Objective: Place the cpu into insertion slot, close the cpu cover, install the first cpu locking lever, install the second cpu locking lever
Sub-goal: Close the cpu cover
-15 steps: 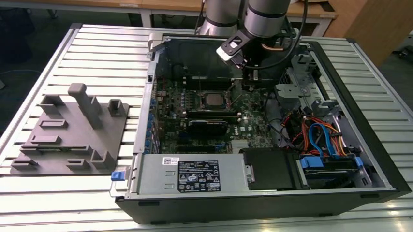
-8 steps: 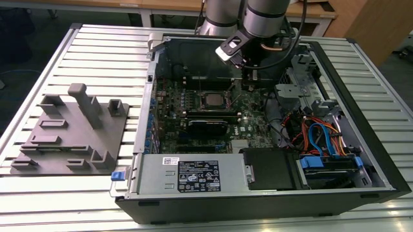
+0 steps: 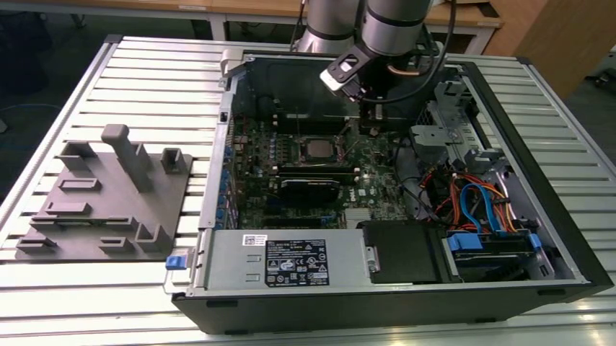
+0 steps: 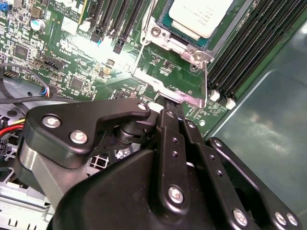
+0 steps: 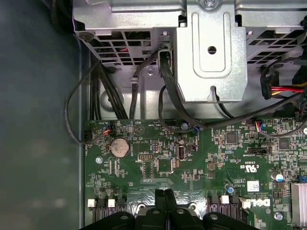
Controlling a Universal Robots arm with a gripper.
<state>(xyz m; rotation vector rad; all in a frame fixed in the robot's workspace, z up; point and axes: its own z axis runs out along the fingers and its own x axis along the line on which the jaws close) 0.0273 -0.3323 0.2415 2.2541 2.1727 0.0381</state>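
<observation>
Down inside the computer case [image 3: 385, 310] we go. It lies on its side on the slatted table [image 3: 144, 65], side panel off, so the arm can reach straight down to the motherboard [image 3: 252, 155]. The cpu [image 4: 199, 17] sits in the insertion slot [image 3: 294, 148] near the board's middle. The cpu cover [image 4: 178, 43] lies flat over it, its silvery frame ringing the chip.

The gripper [image 4: 169, 103] has its fingers drawn together, tips right against the bent end of a locking lever [image 4: 206, 81] just beside the cover's corner. A narrow, closed tip looks suited to nudging a thin rod like this. Whether it actually pinches the metal, I can't tell.

Also in the case are a grey power supply [image 3: 288, 261] along the wall nearest the camera, and blue and orange cables [image 3: 477, 202] bundled by the drive bay. A grey fixture block [image 3: 106, 194] sits near the table's edge on the exterior view's left.
</observation>
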